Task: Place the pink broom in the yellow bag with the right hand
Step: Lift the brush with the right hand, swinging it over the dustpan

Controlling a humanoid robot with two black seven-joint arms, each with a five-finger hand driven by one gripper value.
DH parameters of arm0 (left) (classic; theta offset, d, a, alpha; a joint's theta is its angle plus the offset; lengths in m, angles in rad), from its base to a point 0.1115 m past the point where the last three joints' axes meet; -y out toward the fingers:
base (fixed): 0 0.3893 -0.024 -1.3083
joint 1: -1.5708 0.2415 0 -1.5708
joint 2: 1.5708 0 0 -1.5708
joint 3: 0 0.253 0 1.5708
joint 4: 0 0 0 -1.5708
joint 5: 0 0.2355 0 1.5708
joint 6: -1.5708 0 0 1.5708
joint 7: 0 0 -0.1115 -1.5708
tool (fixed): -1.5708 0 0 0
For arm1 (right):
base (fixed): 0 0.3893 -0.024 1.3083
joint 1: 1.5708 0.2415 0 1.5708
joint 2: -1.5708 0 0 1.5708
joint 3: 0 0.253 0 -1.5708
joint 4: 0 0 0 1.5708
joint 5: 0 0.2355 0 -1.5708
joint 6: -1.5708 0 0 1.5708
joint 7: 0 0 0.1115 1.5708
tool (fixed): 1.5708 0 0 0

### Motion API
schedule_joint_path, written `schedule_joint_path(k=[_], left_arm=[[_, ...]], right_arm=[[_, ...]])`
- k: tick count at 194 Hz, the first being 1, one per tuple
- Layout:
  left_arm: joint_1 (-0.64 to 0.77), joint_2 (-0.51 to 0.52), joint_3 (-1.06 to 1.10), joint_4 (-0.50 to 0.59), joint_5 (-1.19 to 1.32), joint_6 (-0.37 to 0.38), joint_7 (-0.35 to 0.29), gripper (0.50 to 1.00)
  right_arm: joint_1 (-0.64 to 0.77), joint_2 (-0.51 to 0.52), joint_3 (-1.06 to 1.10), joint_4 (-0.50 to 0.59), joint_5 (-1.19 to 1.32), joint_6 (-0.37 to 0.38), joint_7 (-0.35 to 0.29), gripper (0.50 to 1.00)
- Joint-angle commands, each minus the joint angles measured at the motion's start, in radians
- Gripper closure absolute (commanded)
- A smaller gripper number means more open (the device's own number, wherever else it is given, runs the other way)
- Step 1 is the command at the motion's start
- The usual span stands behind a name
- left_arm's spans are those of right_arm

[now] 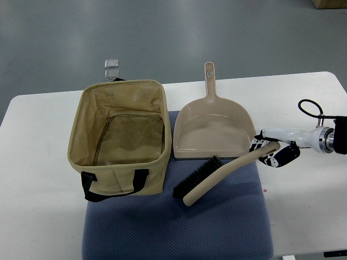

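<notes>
The pink broom (225, 173) lies right of the yellow bag (122, 143), handle end clasped in the right hand's (272, 151) curled fingers, bristle end on the blue mat (179, 227). Farther back sits the dustpan (214, 127). Bag's empty: lift and drop remain.

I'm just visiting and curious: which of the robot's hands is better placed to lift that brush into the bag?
The right hand: it is already closed around the brush handle's end. No left arm is in view.
</notes>
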Motion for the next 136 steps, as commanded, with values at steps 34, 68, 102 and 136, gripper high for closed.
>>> schedule_joint_path(k=[34,68,102,136], left_arm=[[0.000,0.000,0.002,-0.002,0.000,-0.002,0.000,0.500],[0.000,0.000,0.000,-0.002,0.000,-0.002,0.000,0.500],[0.000,0.000,0.002,-0.003,0.000,-0.002,0.000,0.500],[0.000,0.000,0.002,-0.005,0.002,-0.002,0.000,0.500]], right_arm=[[0.106,-0.114,0.089,0.032,0.074,0.086,0.017,1.000],[0.126,-0.157,0.159,0.031,0.134,0.137,0.018,1.000],[0.187,-0.206,0.173,0.031,0.200,0.168,0.018,1.000],[0.276,-0.234,0.173,0.028,0.266,0.191,0.018,1.000]])
